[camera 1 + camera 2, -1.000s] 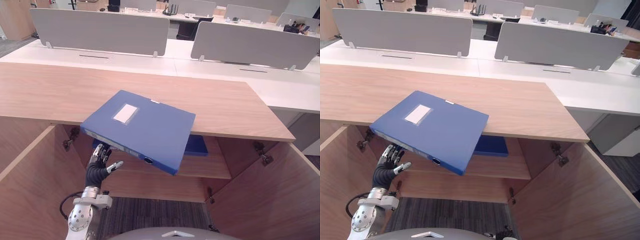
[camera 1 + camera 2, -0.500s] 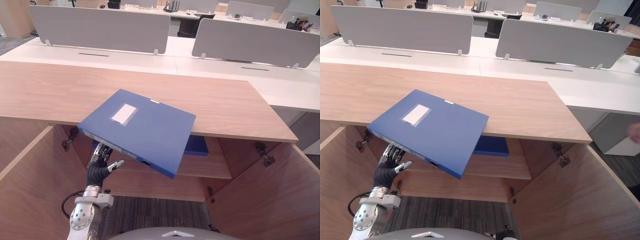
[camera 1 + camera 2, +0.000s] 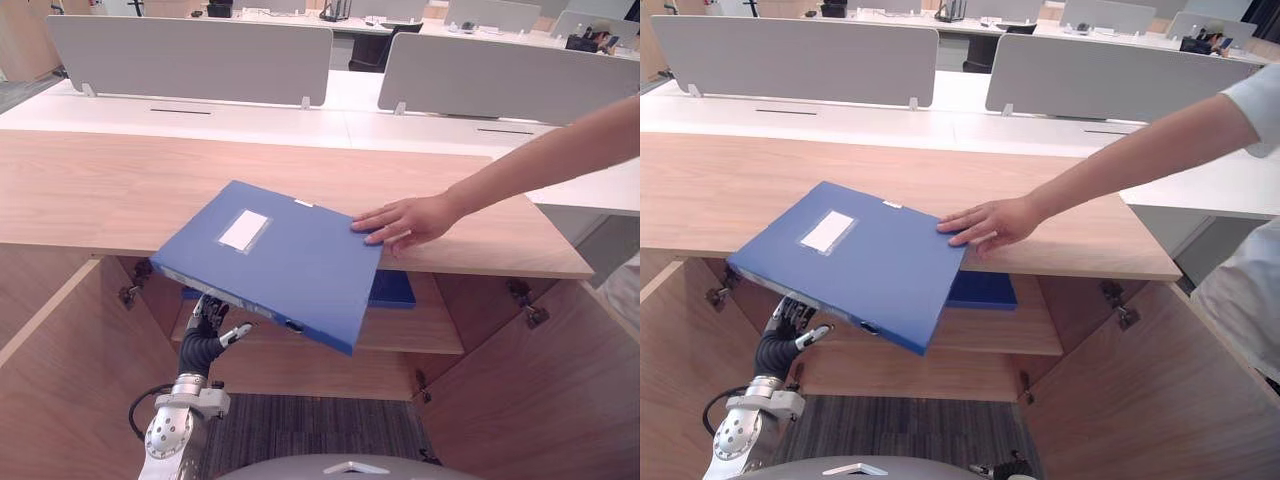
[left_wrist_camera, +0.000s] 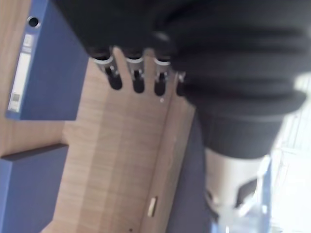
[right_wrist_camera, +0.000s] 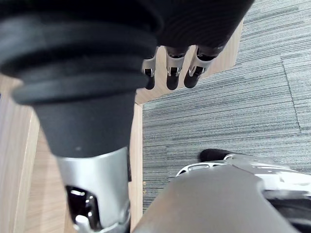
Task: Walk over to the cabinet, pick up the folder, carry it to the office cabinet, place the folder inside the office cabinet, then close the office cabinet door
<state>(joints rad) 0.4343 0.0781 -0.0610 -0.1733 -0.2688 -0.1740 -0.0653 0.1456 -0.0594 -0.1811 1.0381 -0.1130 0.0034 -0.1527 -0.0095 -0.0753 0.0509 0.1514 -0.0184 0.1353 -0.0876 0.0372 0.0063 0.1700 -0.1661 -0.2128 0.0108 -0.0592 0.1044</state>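
A blue folder [image 3: 290, 255] with a white label lies tilted over the front edge of the wooden cabinet top [image 3: 90, 190], its near corner hanging out in front of the open cabinet. A person's hand [image 3: 400, 220] reaches in from the right and rests on the folder's far right corner. My left hand [image 3: 203, 340] is raised just below the folder's low left edge, open, its thumb out to the side and its fingertips under that edge. In the left wrist view the fingers [image 4: 136, 80] hold nothing, with the folder's spine [image 4: 26, 68] close by. My right hand [image 5: 170, 73] hangs open over the carpet.
The cabinet's two doors, left [image 3: 60, 380] and right [image 3: 545, 400], stand open. On the inner shelf [image 3: 410, 335] lies a second blue folder [image 3: 393, 290]. White desks with grey dividers [image 3: 190, 60] stand behind the cabinet. Grey carpet [image 3: 310, 430] covers the floor in front.
A person's arm has come in from the right and laid a hand on the folder's far corner. My left hand has stayed about where it was under the folder's edge.
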